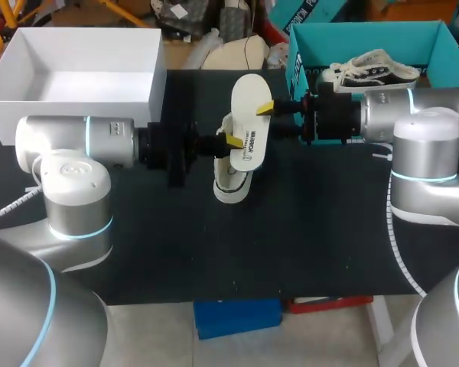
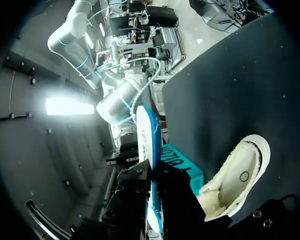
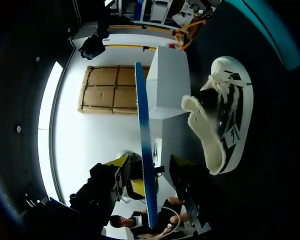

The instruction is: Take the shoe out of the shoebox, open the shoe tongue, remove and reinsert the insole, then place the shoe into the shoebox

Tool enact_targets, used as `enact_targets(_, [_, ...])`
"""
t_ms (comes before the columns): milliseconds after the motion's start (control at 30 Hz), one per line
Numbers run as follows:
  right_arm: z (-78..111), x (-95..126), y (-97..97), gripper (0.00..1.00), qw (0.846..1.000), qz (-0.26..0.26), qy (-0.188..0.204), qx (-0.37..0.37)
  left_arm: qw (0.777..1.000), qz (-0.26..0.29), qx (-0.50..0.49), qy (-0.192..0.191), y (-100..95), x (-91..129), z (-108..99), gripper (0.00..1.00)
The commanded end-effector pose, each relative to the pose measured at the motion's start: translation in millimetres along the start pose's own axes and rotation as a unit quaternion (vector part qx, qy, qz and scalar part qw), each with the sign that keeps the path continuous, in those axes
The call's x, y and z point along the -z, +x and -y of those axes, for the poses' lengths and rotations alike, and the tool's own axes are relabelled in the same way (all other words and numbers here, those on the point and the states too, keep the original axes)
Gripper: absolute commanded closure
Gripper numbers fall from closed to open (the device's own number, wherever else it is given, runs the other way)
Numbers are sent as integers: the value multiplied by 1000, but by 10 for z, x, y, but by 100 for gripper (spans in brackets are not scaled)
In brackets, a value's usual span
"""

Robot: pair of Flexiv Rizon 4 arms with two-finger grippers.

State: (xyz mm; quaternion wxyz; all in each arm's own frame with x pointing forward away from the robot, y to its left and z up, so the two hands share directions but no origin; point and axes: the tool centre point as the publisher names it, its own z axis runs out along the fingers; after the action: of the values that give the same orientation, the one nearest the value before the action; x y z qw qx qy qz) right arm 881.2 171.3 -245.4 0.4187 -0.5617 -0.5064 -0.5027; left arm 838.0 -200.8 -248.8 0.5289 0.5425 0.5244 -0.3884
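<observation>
A cream insole (image 1: pixel 251 115) with a blue underside is held upright above the middle of the black table. My left gripper (image 1: pixel 231 141) is shut on its lower edge. In the left wrist view the insole (image 2: pixel 149 145) runs edge-on out from between the left gripper's (image 2: pixel 152 200) dark fingers. My right gripper (image 1: pixel 266 108) straddles the insole's other side. In the right wrist view the insole (image 3: pixel 142 125) stands between the right gripper's (image 3: pixel 149 172) fingers, with a gap on each side. The white and black shoe (image 1: pixel 231 180) lies on the table under the insole, its opening (image 3: pixel 222 115) fleece-lined.
A teal shoebox (image 1: pixel 367 34) stands at the back right with a second shoe (image 1: pixel 375 70) inside it. A white box (image 1: pixel 69 95) sits open at the back left. Black table surface (image 1: pixel 314 229) stretches in front of the shoe.
</observation>
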Motion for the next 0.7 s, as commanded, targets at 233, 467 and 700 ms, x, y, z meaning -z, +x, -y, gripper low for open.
enact_targets(233, [-73, -48, -35, 65, 1000, 2, -4, 2, 1000, -1, -1, -2, 3, -8, 10, 100])
enact_targets(467, [-108, -57, -44, 100, 1000, 9, -10, 5, 1000, -1, -1, -2, 3, -8, 10, 100])
enact_targets(700, [-108, -57, -44, 100, 1000, 9, -10, 5, 1000, -14, -12, -15, -14, 5, 16, 0])
